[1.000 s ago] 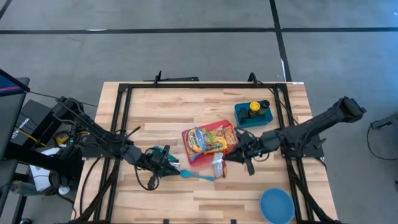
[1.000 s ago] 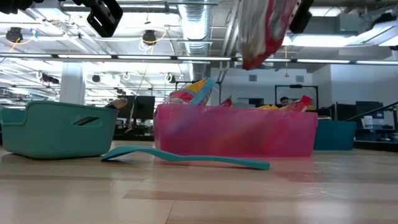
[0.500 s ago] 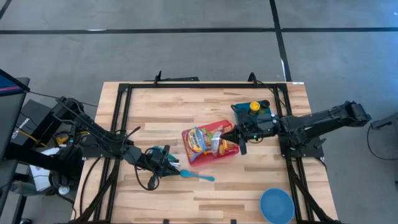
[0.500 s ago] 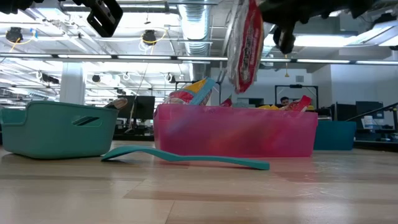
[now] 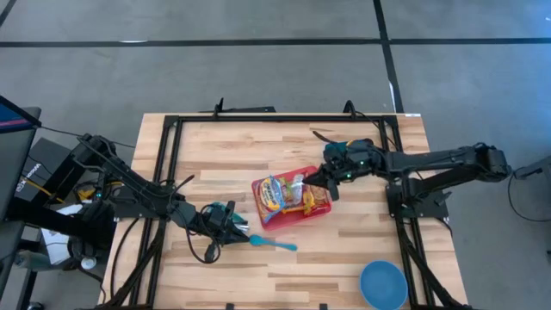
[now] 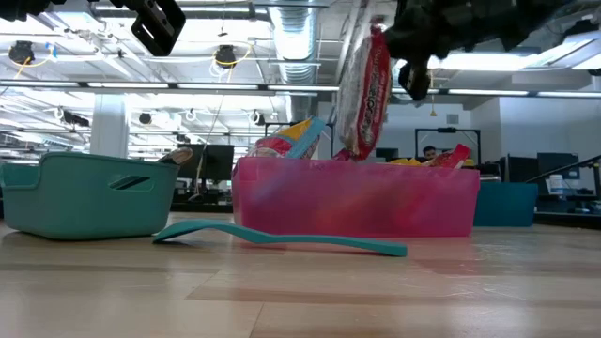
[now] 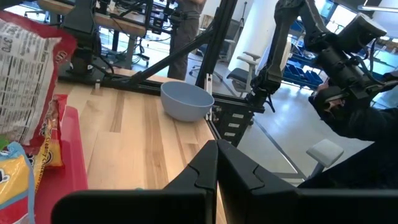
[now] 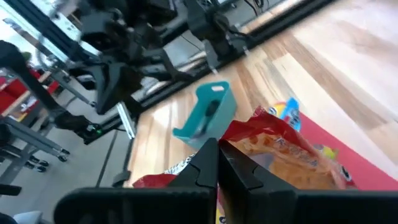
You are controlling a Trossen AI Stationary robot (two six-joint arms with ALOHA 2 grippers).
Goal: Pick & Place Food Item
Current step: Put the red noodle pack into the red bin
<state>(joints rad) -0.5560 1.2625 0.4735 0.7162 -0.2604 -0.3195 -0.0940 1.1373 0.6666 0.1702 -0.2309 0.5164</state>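
Colours on the table: pale wood, pink-red, teal and blue.

The table [image 5: 258, 146] is light blond wood in plank strips, framed by black rails. The bin [image 6: 357, 199] is translucent pink in the low view and red from above. The packet [image 6: 362, 89] hanging over it is red with white and silver panels; its back, in the left wrist view, is white with black print. Snack bags [image 5: 277, 194] inside the bin are yellow, orange and blue. The spatula [image 6: 282, 238] is teal, as are the small baskets [image 6: 89, 195]. The bowl [image 5: 383, 284] is plain light blue. Both arms are black. The floor [image 5: 258, 69] is grey with dark lines.
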